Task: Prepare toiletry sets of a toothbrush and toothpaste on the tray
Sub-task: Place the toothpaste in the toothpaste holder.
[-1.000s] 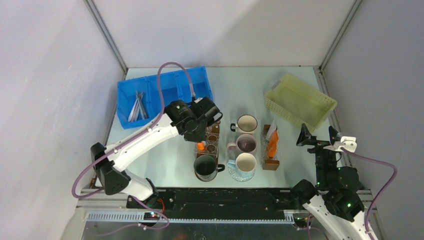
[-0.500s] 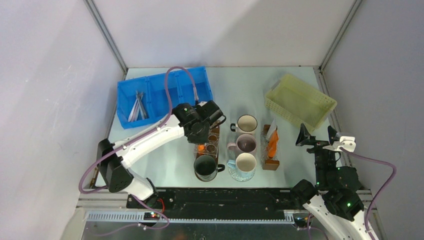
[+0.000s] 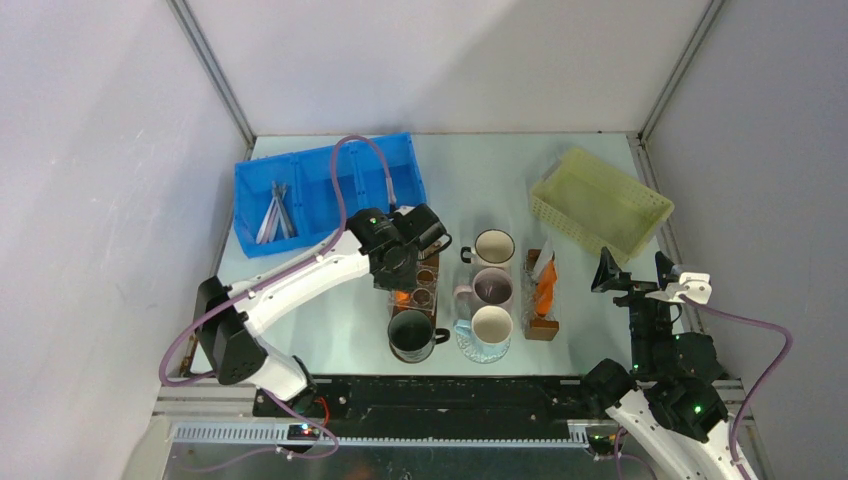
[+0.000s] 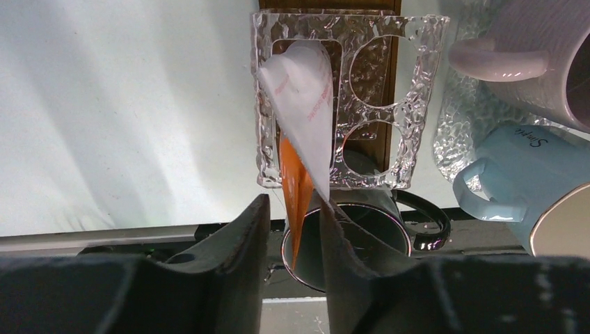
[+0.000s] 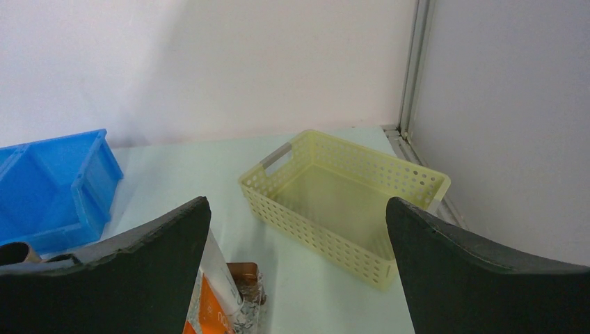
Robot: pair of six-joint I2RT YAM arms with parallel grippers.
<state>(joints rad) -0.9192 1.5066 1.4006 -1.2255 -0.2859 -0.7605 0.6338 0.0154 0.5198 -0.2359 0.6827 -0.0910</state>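
An orange toothpaste tube with a white end (image 4: 298, 132) stands tilted in a slot of a clear brown-lidded holder (image 4: 362, 104); it shows as an orange spot in the top view (image 3: 402, 295). My left gripper (image 4: 293, 205) sits low over it (image 3: 408, 283). The jaws stand narrowly open around the tube. The tube touches the right finger (image 4: 341, 243), and a gap shows on the left side. Grey toothbrushes (image 3: 275, 212) lie in the blue bin (image 3: 320, 180). More orange tubes (image 3: 545, 290) stand in a second holder. My right gripper (image 3: 632, 272) (image 5: 296, 202) is wide open, empty, raised at the right.
A black mug (image 3: 411, 333) stands just in front of the left holder, also seen in the left wrist view (image 4: 369, 229). Three mugs (image 3: 492, 287) stand in a column between the holders. A yellow basket (image 3: 598, 203) (image 5: 348, 202) sits at the back right.
My left arm lowered a little over the left holder. The orange tube stayed in place. The right arm has not moved.
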